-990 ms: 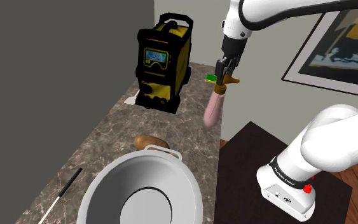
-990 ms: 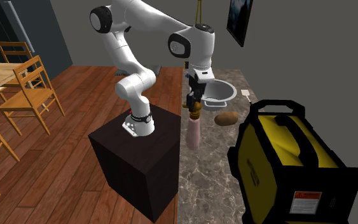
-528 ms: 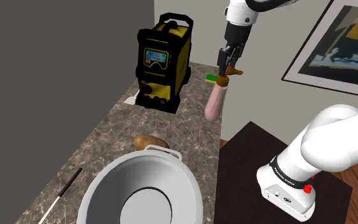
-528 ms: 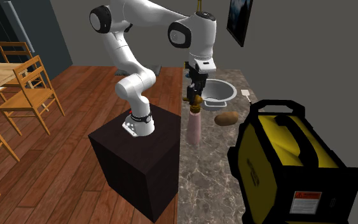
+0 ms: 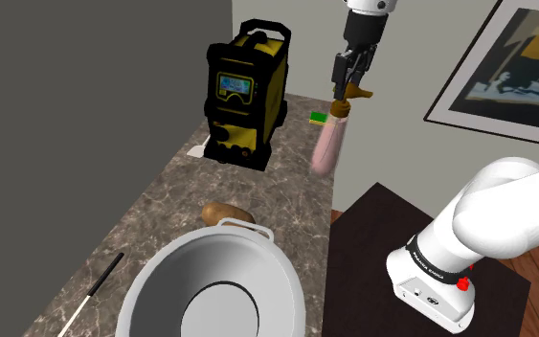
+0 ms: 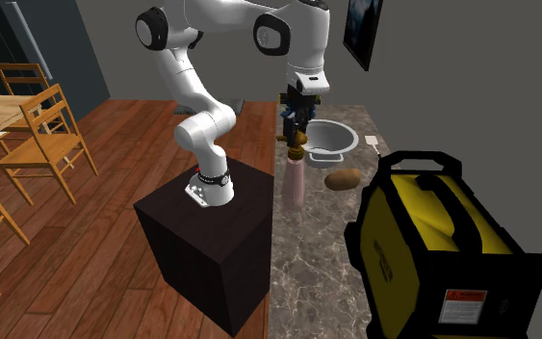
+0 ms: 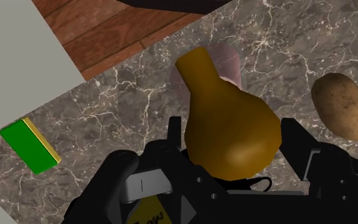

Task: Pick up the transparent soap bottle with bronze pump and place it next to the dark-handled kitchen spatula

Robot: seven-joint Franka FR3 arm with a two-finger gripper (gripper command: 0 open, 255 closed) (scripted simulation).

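Note:
The soap bottle has a pale pink see-through body and a bronze pump. It hangs upright above the marble counter's edge nearest the stand, and my gripper is shut on the pump. In the second exterior view the bottle hangs below the gripper, in front of the pot. The wrist view has both fingers clasping the bronze pump, with the bottle body beyond it. The dark-handled spatula lies at the counter's near left end, far from the bottle.
A large grey pot fills the counter's near end, with a potato just behind it. A yellow and black machine stands at the far end by the wall, and a green sponge lies beside it. The dark stand sits right of the counter.
The gripper has risen with the bottle in it, so the bottle hangs higher over the counter. Nothing else has moved.

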